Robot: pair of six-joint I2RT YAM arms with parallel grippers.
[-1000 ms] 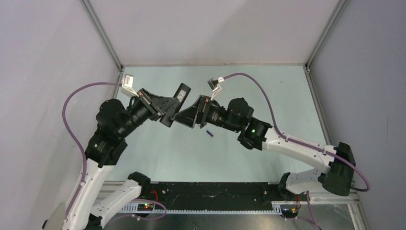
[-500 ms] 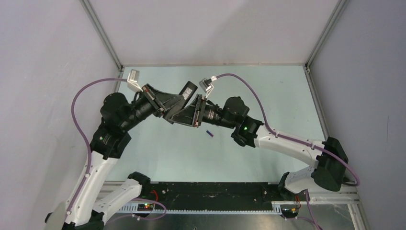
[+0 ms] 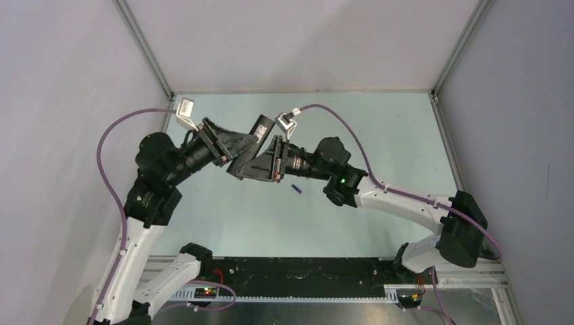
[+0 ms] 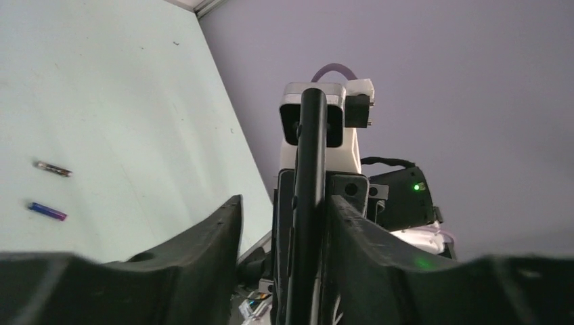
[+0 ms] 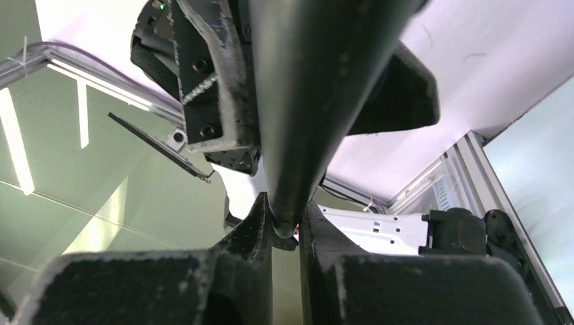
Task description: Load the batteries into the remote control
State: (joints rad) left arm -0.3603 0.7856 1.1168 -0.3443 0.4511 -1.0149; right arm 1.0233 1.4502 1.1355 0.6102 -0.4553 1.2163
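Note:
The remote control [image 3: 261, 126] is a slim black bar held off the table between both arms. My right gripper [image 3: 249, 164] is shut on its end, and in the right wrist view the remote control [image 5: 318, 88] runs up from the right gripper [image 5: 284, 203]. In the left wrist view the remote control [image 4: 308, 203] stands edge-on inside my left gripper [image 4: 284, 201], which is open with a gap on the left side. Two batteries lie on the table: a blue-purple battery [image 4: 47, 212] [image 3: 296, 189] and a dark battery [image 4: 53, 168] with a pale end.
The pale green table [image 3: 379, 142] is fenced by a metal frame [image 3: 301, 91] with grey walls behind and at both sides. The purple cables [image 3: 338, 115] of the wrist cameras arc above the grippers. A black rail [image 3: 298, 271] runs along the near edge.
My right gripper has closed onto the remote control's end. My left gripper, shut on the remote a moment ago, has opened. My right wrist has shifted slightly left.

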